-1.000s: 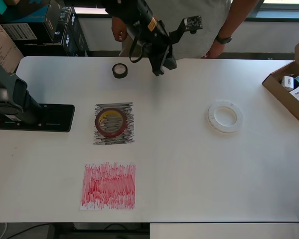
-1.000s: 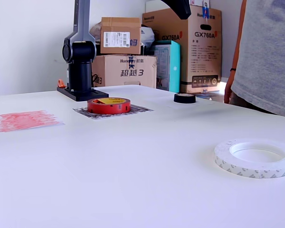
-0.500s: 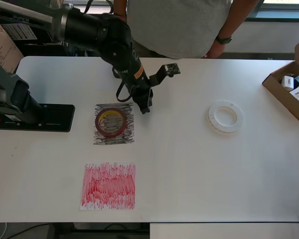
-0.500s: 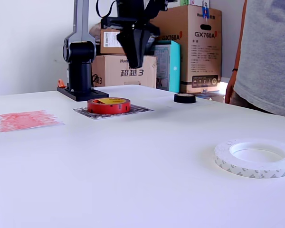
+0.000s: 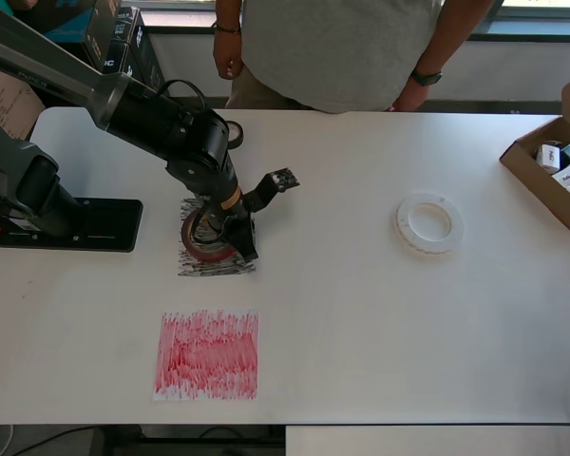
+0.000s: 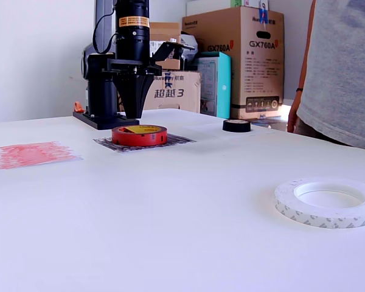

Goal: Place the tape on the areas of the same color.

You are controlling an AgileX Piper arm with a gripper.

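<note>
Overhead view: the red tape (image 5: 207,239) lies on the black patch (image 5: 218,264), a mismatch; the red patch (image 5: 207,353) is bare. The black tape (image 6: 236,125) and white tape (image 5: 428,223) sit on the plain white bench (image 5: 380,323). The claw (image 6: 134,104) hangs just above the red tape; it is shut and empty. Nothing looks sorted. Cardboard boxes (image 6: 255,55) stand behind, and a person (image 5: 337,47) stands at the bench's far edge

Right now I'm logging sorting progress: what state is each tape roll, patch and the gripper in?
red tape roll: flat on the black patch, wrong colour.
black tape roll: on bare table, unplaced.
white tape roll: flat on bare table.
red patch: unoccupied.
gripper: above the red roll; jaws shut, empty.
</note>
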